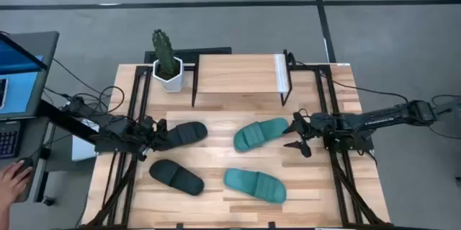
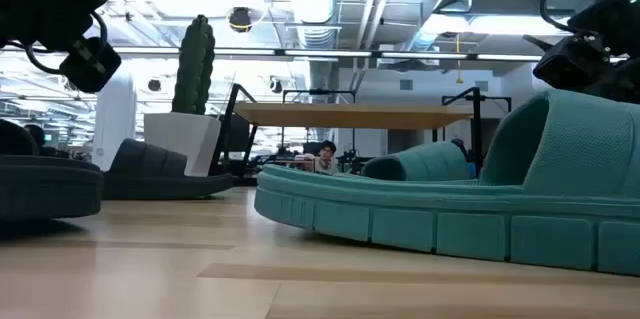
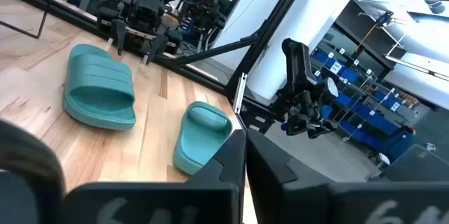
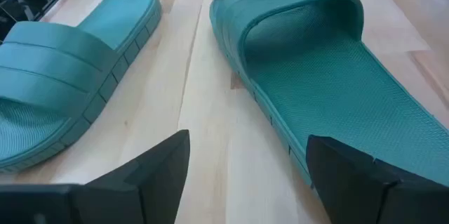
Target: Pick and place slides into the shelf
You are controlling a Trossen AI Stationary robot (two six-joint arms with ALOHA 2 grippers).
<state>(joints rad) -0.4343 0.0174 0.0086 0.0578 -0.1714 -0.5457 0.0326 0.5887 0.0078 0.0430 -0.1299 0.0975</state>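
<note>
High view: we see four slides on the desk, none yet in the shelf at the far edge. Our left gripper is shut, well above the heel end of the rear black slide, whose long axis runs roughly along that arm's reach; it does not have hold of it. Our right gripper stands open and empty just beside the rear teal slide, which lies slightly aslant toward desk centre. The front black slide and front teal slide lie nearer the front edge.

Low view: the shelf stands beyond the slides.

Left wrist view: both teal slides show, the rear teal slide beneath the right gripper.

Right wrist view: the wide-spread fingers hold nothing, and the rear teal slide lies lengthwise just ahead, so we judge this arm the nearer to it.
</note>
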